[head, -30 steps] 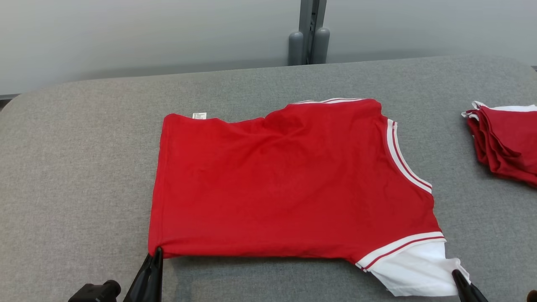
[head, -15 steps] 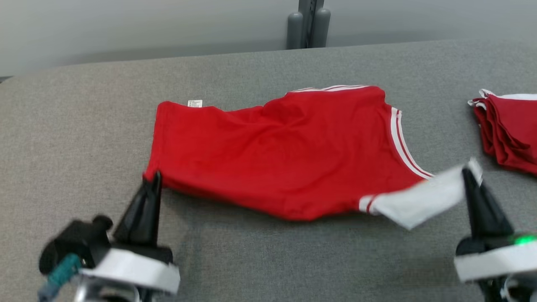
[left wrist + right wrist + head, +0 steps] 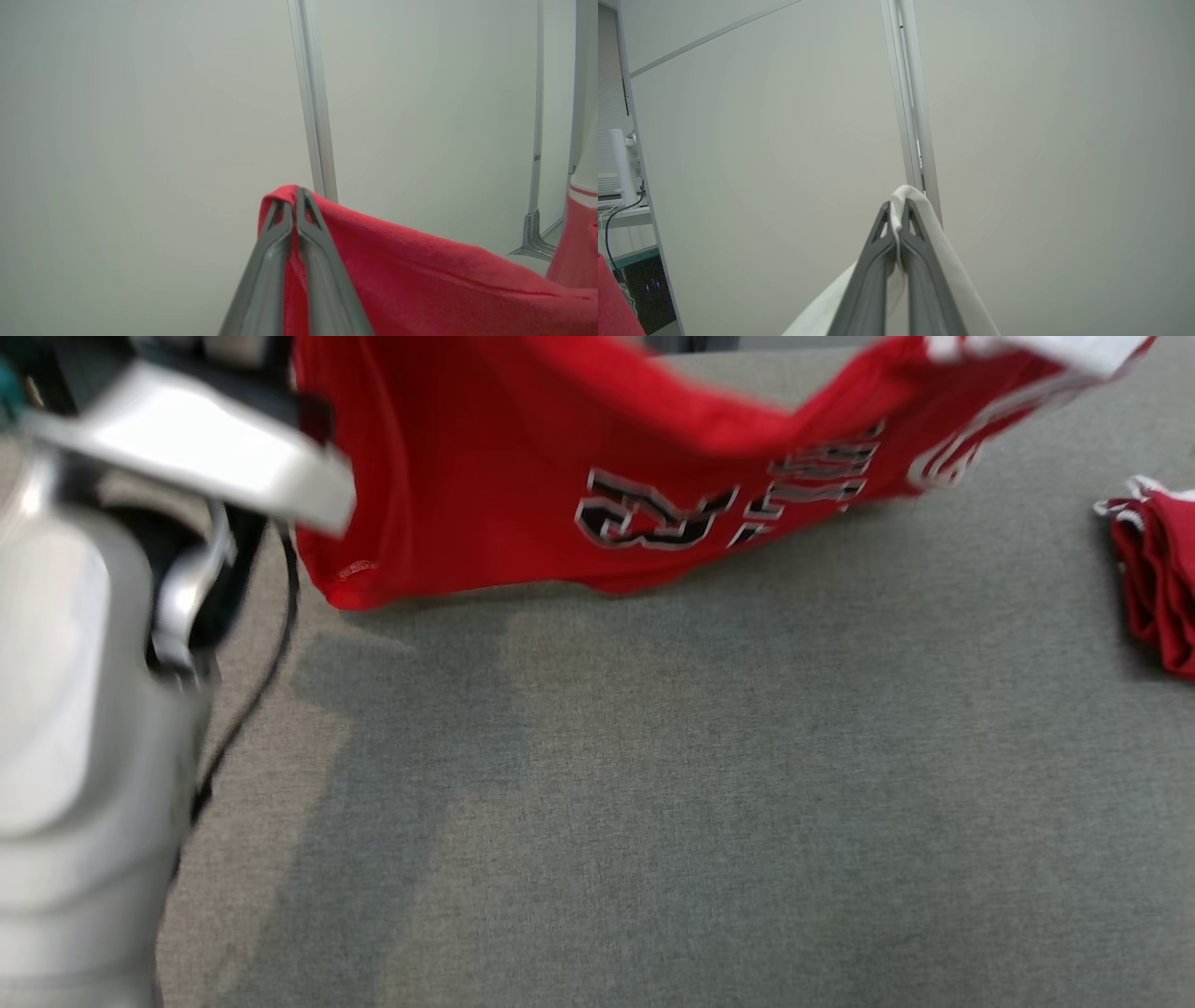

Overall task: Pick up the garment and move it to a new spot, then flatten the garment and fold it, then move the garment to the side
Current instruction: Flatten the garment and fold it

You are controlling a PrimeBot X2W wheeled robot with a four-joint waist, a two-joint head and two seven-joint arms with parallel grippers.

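- The red sports jersey point(image 3: 485, 476) with white trim and black lettering hangs stretched between the two claws, over the far part of the grey fabric-covered counter point(image 3: 700, 784). I cannot tell whether its lower hem brushes the surface.
- Risk: each pinch takes only a thin bit of edge, so a quick swing could pull the cloth free and drop one side in a heap.
- Risk: the middle sags, so a careless lowering would probably trap creases underneath.
- Risk: the stack of folded red garments point(image 3: 1158, 588) lies near on the right, and a trailing sleeve might disturb it.
- The left claw point(image 3: 294, 198) is pressed together on a red corner of the jersey.
- The right claw point(image 3: 899, 207) is pressed together on the white sleeve point(image 3: 938, 252).
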